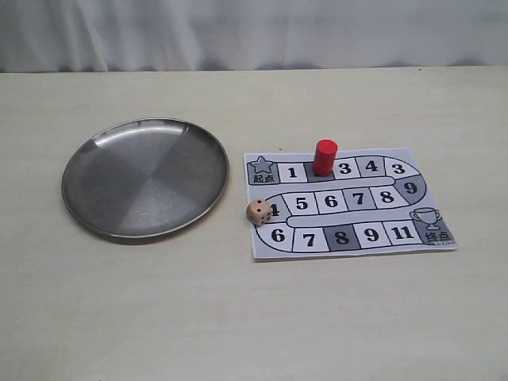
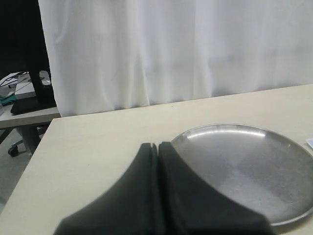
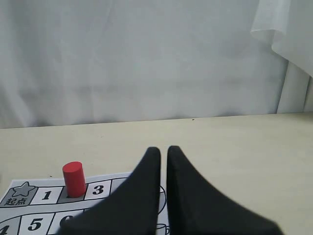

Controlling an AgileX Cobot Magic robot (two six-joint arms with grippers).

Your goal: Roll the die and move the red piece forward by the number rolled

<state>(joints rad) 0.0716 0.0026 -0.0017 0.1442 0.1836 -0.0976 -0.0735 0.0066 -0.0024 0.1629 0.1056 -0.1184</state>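
Meanwhile, both pincers are shown closed on nothing: the left gripper (image 2: 157, 146) in front of the steel plate (image 2: 244, 166), the right gripper (image 3: 164, 149) in front of the board (image 3: 46, 196), where the red piece (image 3: 74, 179) is stood between squares 1 and 3, ahead of its tips. The die (image 1: 259, 212) is seen at the board's edge, held by neither.

plate (image 1: 145, 178) left of board (image 1: 349, 202), piece (image 1: 325, 157) on board, die (image 1: 258, 212) at board's left edge

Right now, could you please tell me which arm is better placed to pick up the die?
Probably right. The die sits on the board's plate-side edge, and the right end effector, shut, faces that board; the left end effector faces only the plate.
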